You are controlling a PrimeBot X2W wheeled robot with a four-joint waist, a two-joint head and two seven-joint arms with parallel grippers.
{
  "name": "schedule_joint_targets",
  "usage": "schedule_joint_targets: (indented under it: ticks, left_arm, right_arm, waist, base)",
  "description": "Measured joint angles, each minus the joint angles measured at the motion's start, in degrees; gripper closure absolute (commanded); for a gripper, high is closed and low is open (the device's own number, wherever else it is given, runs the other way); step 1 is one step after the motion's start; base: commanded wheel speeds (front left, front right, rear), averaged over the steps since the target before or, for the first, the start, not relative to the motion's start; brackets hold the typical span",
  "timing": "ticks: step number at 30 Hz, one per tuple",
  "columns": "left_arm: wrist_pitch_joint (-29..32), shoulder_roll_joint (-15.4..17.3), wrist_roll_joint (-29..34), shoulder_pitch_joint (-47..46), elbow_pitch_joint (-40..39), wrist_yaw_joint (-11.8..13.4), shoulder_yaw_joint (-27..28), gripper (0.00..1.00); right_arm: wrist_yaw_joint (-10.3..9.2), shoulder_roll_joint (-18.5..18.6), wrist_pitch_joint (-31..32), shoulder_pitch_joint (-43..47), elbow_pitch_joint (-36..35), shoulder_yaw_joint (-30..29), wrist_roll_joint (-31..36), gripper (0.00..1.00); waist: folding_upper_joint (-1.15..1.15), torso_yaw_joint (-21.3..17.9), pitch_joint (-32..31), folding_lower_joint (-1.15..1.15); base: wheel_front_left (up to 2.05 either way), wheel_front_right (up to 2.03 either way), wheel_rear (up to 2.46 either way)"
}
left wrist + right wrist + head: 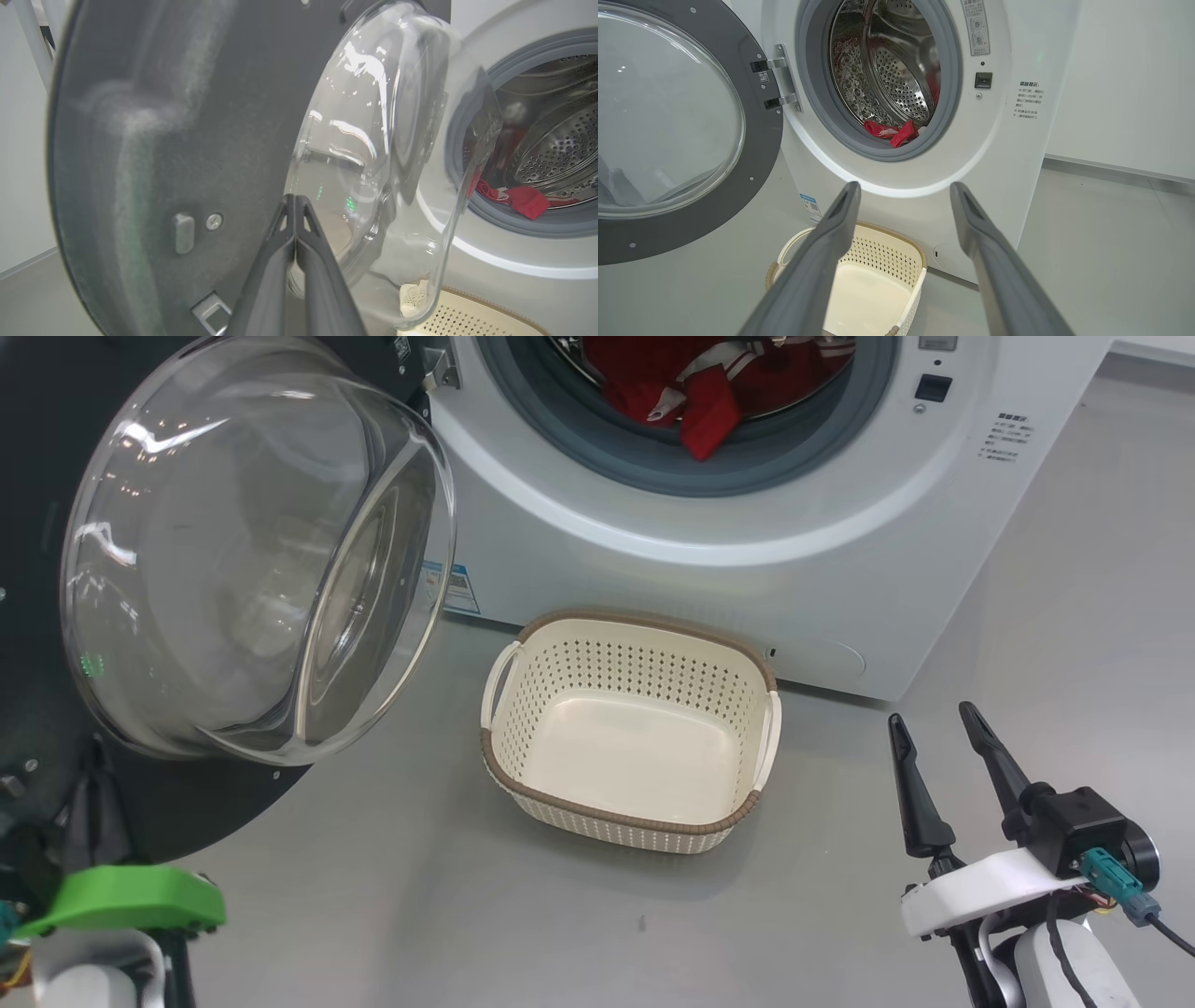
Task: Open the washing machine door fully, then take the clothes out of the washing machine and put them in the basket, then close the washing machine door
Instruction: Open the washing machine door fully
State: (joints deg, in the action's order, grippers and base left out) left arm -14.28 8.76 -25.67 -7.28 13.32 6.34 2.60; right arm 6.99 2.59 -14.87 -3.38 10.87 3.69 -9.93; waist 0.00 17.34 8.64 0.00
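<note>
Judging the clothes (709,392) soft, light and limp, heaped low at the front of the drum in the washing machine (747,588), with 1 red fold lapping onto the grey seal (794,462). Likely to drape, trail and snag there, so best pinched at a raised fold near the heap's top. Holding the right gripper (931,713) low, right of the basket (644,621), 2 fingers spread wide, empty, aimed toward the opening. Finding the left gripper (295,200) pressed together on nothing, tips close against the inner face of the washing machine door (252,551), swung wide at the left; cannot tell whether touching
</note>
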Motion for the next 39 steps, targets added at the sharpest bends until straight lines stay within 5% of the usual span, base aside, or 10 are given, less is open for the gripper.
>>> schedule_joint_targets:
  ticks: [17, 19, 20, 21, 39]
  left_arm:
    - [-0.1, -2.8, 3.4, 8.7, -8.0, -0.8, -6.5, 0.96]
    - [-0.1, -3.0, 3.6, 9.5, -8.5, -1.3, -7.6, 0.57]
    - [-0.1, -3.2, 3.6, 10.0, -8.7, -1.5, -8.1, 0.17]
    - [-0.1, -3.4, 3.6, 10.5, -8.9, -1.6, -8.5, 0.00]
    - [1.4, -4.0, 4.6, 14.2, -10.7, -2.6, -13.5, 0.00]
  right_arm:
    - [0.00, 0.0, 0.0, 0.2, 0.0, 2.5, -1.6, 0.00]
    - [0.00, 0.0, 0.0, 0.5, 0.1, 2.8, -1.8, 0.00]
    - [-0.01, 0.0, 0.0, 0.6, 0.1, 2.9, -2.1, 0.00]
    - [-0.01, 0.0, 0.0, 0.7, 0.2, 3.1, -2.2, 0.00]
    - [-0.57, 0.0, 0.0, 3.0, 0.6, 4.2, -3.5, 0.00]
  waist:
    - [0.00, -4.2, -2.5, 0.00]
    - [0.00, -4.9, -2.9, 0.00]
    - [0.00, -5.3, -3.0, 0.00]
    - [0.00, -5.7, -3.2, 0.00]
    - [0.00, -14.7, -5.4, 0.00]
  base:
    - [0.00, 0.00, 0.00]
    - [0.00, 0.00, 0.00]
    - [0.00, 0.00, 0.00]
    - [0.00, 0.00, 0.00]
    - [0.00, 0.00, 0.00]
